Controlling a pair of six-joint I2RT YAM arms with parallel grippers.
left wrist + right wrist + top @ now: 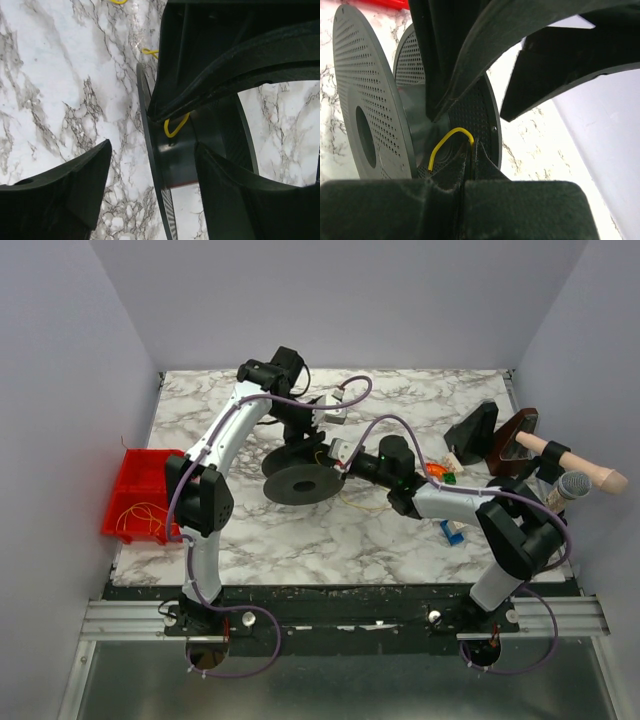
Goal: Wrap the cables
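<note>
A black perforated spool stands on edge mid-table. My right gripper is shut on the end of the thin yellow cable, holding it as a small loop between the spool's flanges, against the hub. In the left wrist view the same cable loop shows at the hub under the right fingers. My left gripper is open, its jaws straddling one flange; the left finger stands apart from it. More cable trails on the table.
A red bin holding loose yellow wires sits at the left edge. Black stands, a wooden handle, a microphone, an orange-green item and a blue piece lie at the right.
</note>
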